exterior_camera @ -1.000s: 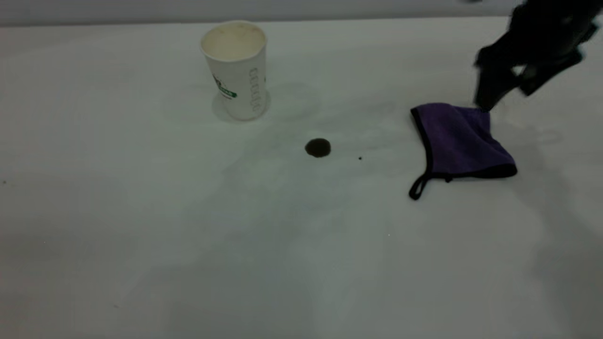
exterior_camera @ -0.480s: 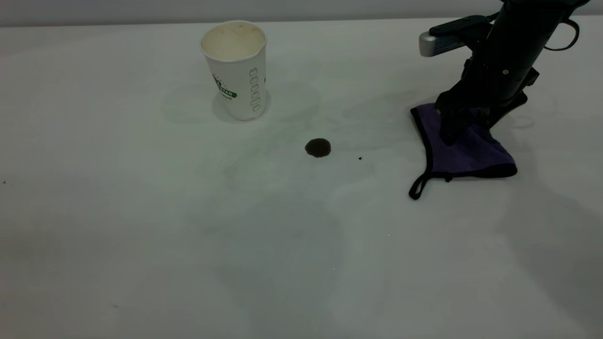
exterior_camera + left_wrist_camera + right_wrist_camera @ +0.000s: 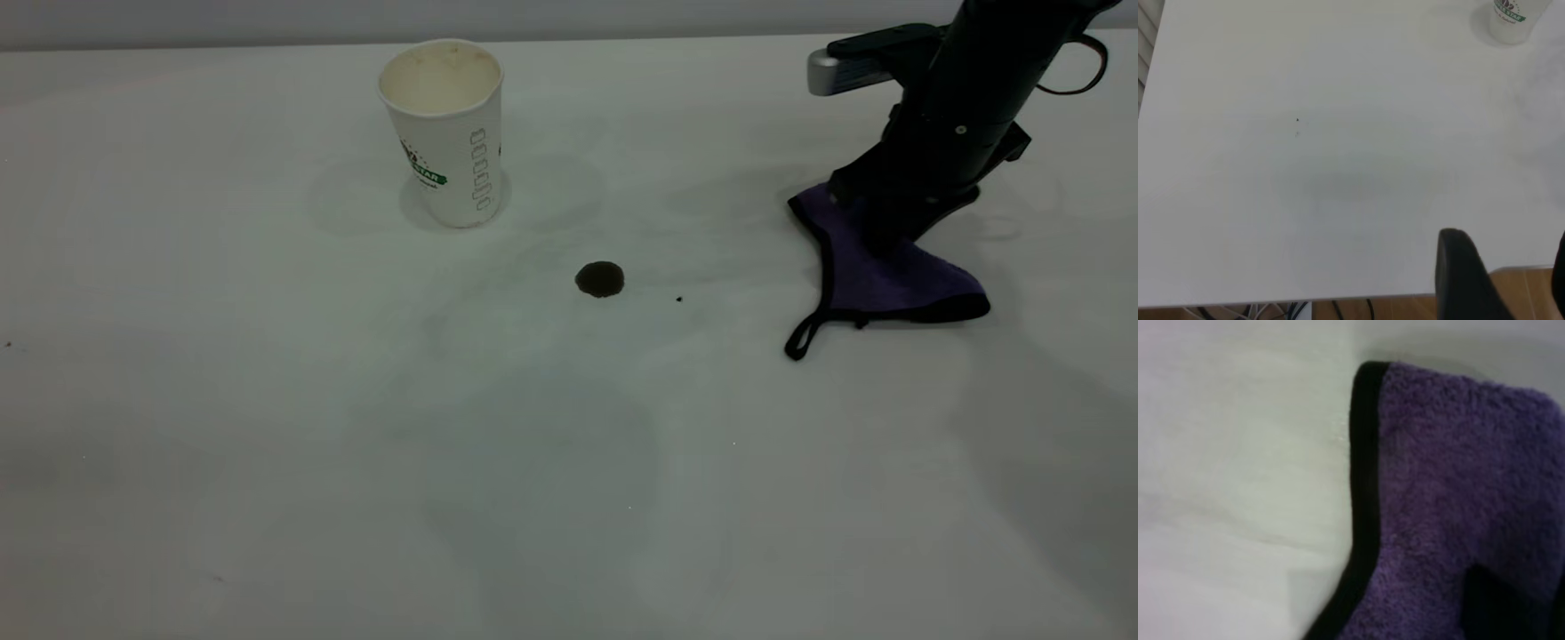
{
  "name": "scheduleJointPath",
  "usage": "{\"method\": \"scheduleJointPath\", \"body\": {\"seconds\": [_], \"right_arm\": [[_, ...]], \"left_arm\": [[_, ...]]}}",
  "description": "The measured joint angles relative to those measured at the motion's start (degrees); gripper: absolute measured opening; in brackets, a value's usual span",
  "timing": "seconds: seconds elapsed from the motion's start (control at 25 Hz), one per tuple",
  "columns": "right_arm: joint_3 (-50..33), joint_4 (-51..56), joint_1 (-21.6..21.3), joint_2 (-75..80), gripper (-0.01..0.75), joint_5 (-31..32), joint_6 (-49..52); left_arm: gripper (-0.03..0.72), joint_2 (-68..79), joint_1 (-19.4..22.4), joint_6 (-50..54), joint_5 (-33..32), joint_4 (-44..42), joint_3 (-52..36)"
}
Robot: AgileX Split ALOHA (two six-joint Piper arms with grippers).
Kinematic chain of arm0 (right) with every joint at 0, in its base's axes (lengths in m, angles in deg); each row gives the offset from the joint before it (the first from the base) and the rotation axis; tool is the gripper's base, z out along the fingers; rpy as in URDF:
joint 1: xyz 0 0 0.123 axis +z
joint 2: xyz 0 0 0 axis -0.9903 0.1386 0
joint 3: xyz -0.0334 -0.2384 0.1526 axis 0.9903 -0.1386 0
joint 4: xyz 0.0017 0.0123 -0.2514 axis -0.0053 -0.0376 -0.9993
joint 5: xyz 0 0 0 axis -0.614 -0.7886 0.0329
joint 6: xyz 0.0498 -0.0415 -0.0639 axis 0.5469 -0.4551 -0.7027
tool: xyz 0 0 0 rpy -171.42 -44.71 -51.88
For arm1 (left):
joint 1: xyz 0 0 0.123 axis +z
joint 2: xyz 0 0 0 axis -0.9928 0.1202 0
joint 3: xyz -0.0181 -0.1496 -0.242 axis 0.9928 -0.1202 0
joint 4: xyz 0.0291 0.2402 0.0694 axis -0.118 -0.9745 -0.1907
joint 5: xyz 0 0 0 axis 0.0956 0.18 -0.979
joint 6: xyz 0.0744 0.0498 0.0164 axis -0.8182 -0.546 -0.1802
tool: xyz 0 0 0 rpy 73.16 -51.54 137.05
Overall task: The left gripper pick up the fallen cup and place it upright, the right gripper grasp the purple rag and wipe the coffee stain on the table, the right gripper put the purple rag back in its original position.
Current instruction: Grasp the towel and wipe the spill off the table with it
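Observation:
The white paper cup (image 3: 442,133) stands upright at the back left of the table (image 3: 267,400); its base also shows in the left wrist view (image 3: 1511,20). The round brown coffee stain (image 3: 600,278) lies in front of and to the right of the cup. The purple rag (image 3: 889,276) lies at the right, its far edge drawn up under my right gripper (image 3: 876,233), which is shut on it. In the right wrist view the rag (image 3: 1451,487) fills the right part of the frame, with one dark finger (image 3: 1491,603) pressed into it. My left gripper (image 3: 1511,280) is open and empty over the table's edge, out of the exterior view.
A tiny black speck (image 3: 679,299) lies just right of the stain. The rag's black corner loop (image 3: 797,340) trails toward the front. Wood flooring (image 3: 1525,293) and cables show past the table edge in the left wrist view.
My right gripper came down from the upper right onto the rag's far edge. In the last half second it moved slightly right and dragged the rag and its loop with it.

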Motion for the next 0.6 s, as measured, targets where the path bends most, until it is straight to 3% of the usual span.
{"method": "scheduleJointPath", "body": {"seconds": [0.2,0.44,0.6], "right_arm": [[1.9,3.4,5.1,0.4,0.074,1.2,-0.9],[8.2,5.9,13.9,2.0,0.074,1.7,-1.0],[13.8,6.4,17.2,3.5,0.072,0.9,-0.9]], "left_arm": [[0.391,0.0,0.0,0.0,0.0,0.0,0.0],[0.391,0.0,0.0,0.0,0.0,0.0,0.0],[0.391,0.0,0.0,0.0,0.0,0.0,0.0]]}}
